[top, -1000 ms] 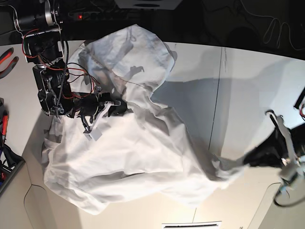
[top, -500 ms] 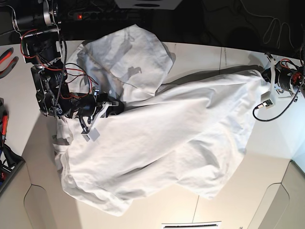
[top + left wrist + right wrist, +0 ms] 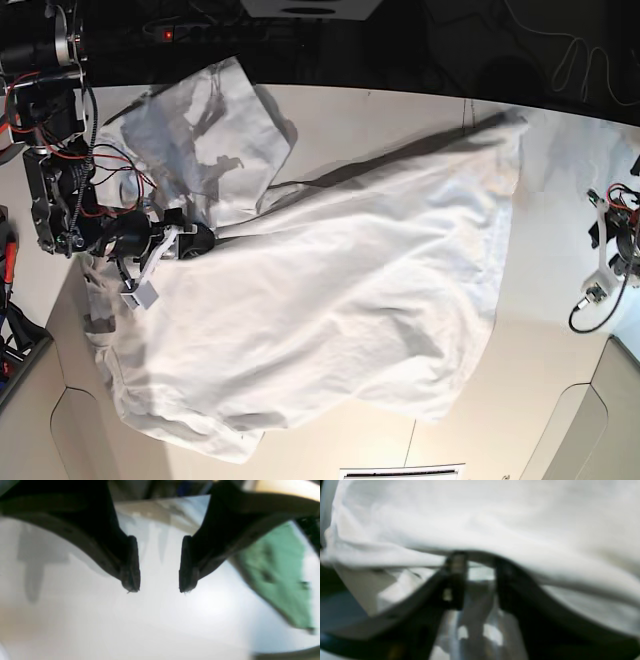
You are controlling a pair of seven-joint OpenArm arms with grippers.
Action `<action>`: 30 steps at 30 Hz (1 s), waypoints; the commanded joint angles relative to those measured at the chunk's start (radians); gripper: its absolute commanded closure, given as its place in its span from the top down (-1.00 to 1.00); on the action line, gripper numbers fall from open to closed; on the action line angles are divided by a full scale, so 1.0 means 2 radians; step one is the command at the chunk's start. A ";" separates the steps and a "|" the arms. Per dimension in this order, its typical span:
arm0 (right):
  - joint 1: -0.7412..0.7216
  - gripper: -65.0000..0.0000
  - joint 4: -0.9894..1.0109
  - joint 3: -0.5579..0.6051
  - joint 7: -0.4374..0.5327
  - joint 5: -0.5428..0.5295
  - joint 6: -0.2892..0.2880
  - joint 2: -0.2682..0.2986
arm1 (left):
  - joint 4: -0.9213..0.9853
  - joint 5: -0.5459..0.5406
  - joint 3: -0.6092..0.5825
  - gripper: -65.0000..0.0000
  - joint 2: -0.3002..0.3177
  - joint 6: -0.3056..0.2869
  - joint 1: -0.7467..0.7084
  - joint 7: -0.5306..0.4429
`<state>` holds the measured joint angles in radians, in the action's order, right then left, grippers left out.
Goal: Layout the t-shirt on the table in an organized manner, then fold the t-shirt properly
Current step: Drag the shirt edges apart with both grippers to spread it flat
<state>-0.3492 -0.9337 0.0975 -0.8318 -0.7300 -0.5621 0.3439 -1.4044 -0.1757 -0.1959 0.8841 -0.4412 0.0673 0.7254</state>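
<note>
The white t-shirt [image 3: 350,290] lies spread and wrinkled across the white table [image 3: 560,380], from the back left to the front middle. My right gripper [image 3: 200,240] is at the shirt's left edge. In the right wrist view the cloth [image 3: 495,517] drapes over the gripper [image 3: 480,557], which is partly open; the tips are hidden. My left gripper [image 3: 610,245] hangs at the table's right side, apart from the shirt. In the left wrist view it [image 3: 158,590] is open and empty above the bare table [image 3: 160,625].
A power strip with a red light [image 3: 165,33] lies along the dark back edge. Red-handled tools [image 3: 6,245] and a dark bin [image 3: 15,350] sit off the table's left side. A green patch [image 3: 275,580] shows at the right in the left wrist view.
My left gripper has let go of the shirt's right edge and drawn back to the right. The shirt has dropped flat. My right arm has shifted left, taking the shirt's edge with it.
</note>
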 commanded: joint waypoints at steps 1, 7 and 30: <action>-0.011 -0.13 -0.003 -0.002 -0.013 -0.010 0.006 0.012 | -0.007 0.000 0.006 -0.10 0.018 0.008 0.014 -0.002; -0.019 -0.13 -0.049 -0.030 -0.047 -0.076 -0.001 0.009 | -0.021 -0.160 0.006 -0.16 0.012 -0.026 0.048 -0.002; 0.162 -1.00 -0.288 -0.280 -0.085 -0.071 0.005 0.009 | -0.017 -0.160 0.006 -1.00 -0.205 -0.044 0.006 0.072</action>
<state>-0.0166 -1.4960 -0.4553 -1.0145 -0.8516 -0.5472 0.3473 -1.4254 -0.4801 -0.1928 0.4629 -0.5282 0.0601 0.8837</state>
